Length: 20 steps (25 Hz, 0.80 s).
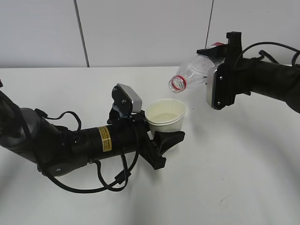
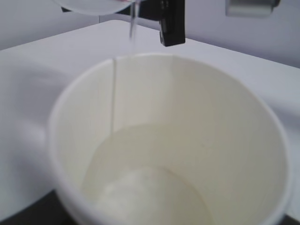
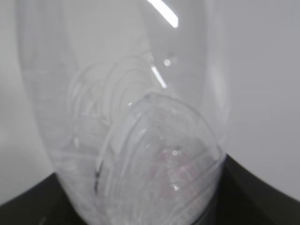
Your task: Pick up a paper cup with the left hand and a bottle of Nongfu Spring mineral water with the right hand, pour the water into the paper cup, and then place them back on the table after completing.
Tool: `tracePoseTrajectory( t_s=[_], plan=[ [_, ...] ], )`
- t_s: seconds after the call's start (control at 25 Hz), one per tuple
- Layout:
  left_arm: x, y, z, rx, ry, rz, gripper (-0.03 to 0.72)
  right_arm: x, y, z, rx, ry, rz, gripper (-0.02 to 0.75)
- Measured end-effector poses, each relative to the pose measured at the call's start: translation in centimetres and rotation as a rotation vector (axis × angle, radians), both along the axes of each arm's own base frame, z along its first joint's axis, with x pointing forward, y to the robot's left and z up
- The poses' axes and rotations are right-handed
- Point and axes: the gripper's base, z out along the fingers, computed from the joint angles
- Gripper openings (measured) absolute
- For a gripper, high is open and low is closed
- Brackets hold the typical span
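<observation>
My left gripper [image 1: 165, 133] is shut on a white paper cup [image 1: 165, 114] and holds it upright above the white table [image 1: 234, 164]. The cup fills the left wrist view [image 2: 187, 117], with clear water [image 2: 140, 187] in its bottom. My right gripper [image 1: 224, 61] is shut on a clear plastic bottle [image 1: 194, 71] with a red neck ring. The bottle is tilted, its open mouth pointing down-left just above and right of the cup's rim. A thin stream of water [image 2: 132, 28] falls toward the cup. The bottle fills the right wrist view [image 3: 131, 122].
A small dark scuff mark [image 1: 224, 200] lies on the table at the front right. A grey panelled wall [image 1: 140, 28] stands behind the table. Black cables [image 1: 108, 180] hang under the left arm.
</observation>
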Motion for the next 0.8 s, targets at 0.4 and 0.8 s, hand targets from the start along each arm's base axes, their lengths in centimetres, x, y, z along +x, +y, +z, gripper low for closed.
tracePoseTrajectory(
  t_s=[0.4, 0.8],
  plan=[
    [0.04, 0.02, -0.02, 0.002, 0.002, 0.005, 0.393, -0.21, 0.00, -0.25, 0.108, 0.070, -0.027, 0.459],
    [0.27, 0.13, 0.00, -0.005, 0.010, 0.036, 0.393, -0.21, 0.00, -0.25, 0.447, 0.266, -0.118, 0.459]
  ],
)
